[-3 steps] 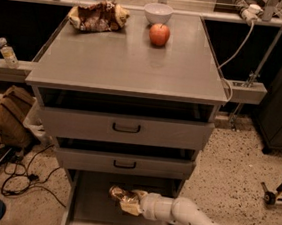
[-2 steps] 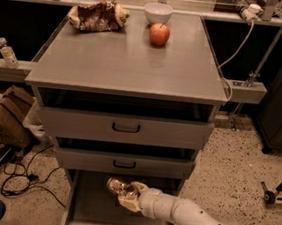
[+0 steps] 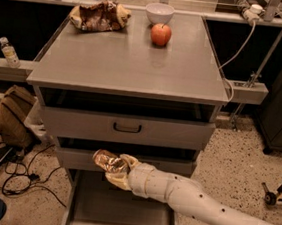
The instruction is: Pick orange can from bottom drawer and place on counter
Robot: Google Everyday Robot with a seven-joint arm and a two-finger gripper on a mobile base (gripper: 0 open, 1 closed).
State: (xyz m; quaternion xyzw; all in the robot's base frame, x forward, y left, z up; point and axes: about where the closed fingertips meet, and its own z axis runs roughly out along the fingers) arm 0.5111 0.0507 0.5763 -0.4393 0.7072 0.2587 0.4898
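Grey counter [image 3: 130, 68] lies well above the pincer [image 3: 113, 170], which grips the can [image 3: 107, 160] over the open drawer [image 3: 120, 210], can pointing left.

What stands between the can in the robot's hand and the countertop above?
The gripper holds the orange can in front of the middle drawer. Above it jut the top drawer and the counter edge, so it likely must swing outward. The apple, bowl and bag sit far back.
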